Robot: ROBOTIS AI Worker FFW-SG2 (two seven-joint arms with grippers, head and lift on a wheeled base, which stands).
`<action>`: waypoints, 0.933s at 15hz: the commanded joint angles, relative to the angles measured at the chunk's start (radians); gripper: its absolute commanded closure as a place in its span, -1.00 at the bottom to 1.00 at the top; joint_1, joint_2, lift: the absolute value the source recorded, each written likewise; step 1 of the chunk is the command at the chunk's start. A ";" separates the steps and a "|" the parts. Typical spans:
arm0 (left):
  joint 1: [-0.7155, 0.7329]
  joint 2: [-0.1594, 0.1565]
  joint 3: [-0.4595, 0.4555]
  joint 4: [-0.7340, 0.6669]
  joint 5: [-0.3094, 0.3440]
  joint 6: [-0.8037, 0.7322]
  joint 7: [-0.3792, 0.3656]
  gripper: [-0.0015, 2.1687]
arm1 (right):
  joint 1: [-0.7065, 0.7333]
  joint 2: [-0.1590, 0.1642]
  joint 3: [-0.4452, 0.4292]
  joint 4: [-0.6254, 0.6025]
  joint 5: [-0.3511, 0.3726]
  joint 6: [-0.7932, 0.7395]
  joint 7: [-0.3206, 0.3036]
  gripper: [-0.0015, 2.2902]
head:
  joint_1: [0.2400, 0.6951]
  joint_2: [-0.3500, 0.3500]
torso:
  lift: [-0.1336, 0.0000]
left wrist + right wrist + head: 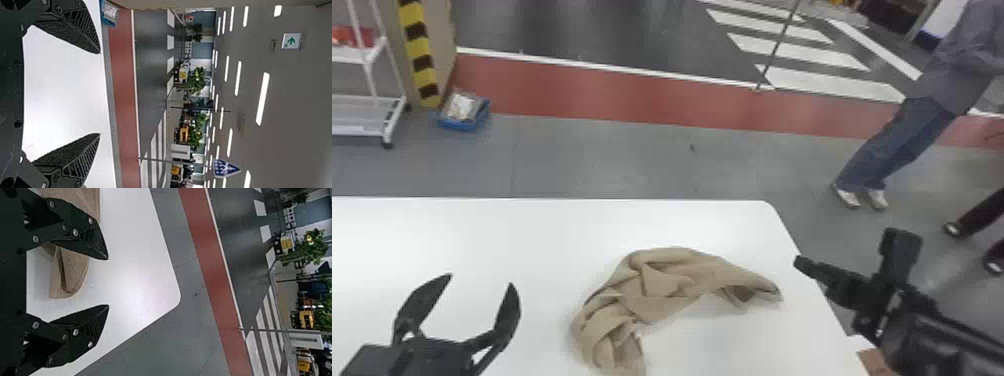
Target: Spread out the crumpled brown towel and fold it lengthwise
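The crumpled brown towel [657, 290] lies in a bent, arched heap on the white table, one end pointing right and the other down toward the near edge. Left of it, apart from the cloth, is my left gripper [482, 280], its fingers spread with nothing between them. My right gripper [842, 250] is over the table's right edge, beyond the towel's right end. In the left wrist view my left gripper [98, 93] stands wide open. In the right wrist view my right gripper [108, 282] is open too, with the towel [74, 272] behind and beside one finger, not gripped.
The white table [482, 225] has a rounded far right corner and a right edge running under the right arm. On the floor beyond are a blue bin [463, 112] and a white wheeled rack [369, 100] at the left. A brown item is low at the right.
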 commanded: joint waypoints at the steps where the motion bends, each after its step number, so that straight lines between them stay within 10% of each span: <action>1: 0.002 0.000 0.000 0.003 0.011 -0.003 0.000 -0.86 | 0.070 0.014 -0.017 -0.060 -0.042 -0.027 0.012 -0.95 | 1.00 -1.00 | 1.00; 5: 0.005 -0.008 -0.049 0.025 0.015 -0.012 -0.020 -0.87 | 0.182 0.101 -0.020 -0.108 -0.088 -0.113 0.137 -0.92 | 1.00 -1.00 | 1.00; 10: -0.041 -0.011 -0.224 0.089 -0.020 0.009 0.026 -0.65 | 0.264 0.101 0.103 -0.138 0.033 -0.095 0.122 -0.88 | 1.00 -1.00 | 1.00; 14: -0.063 -0.017 -0.356 0.097 -0.077 0.129 0.051 -0.49 | 0.215 0.101 -0.058 -0.014 -0.039 -0.132 0.147 -0.87 | 1.00 -1.00 | 1.00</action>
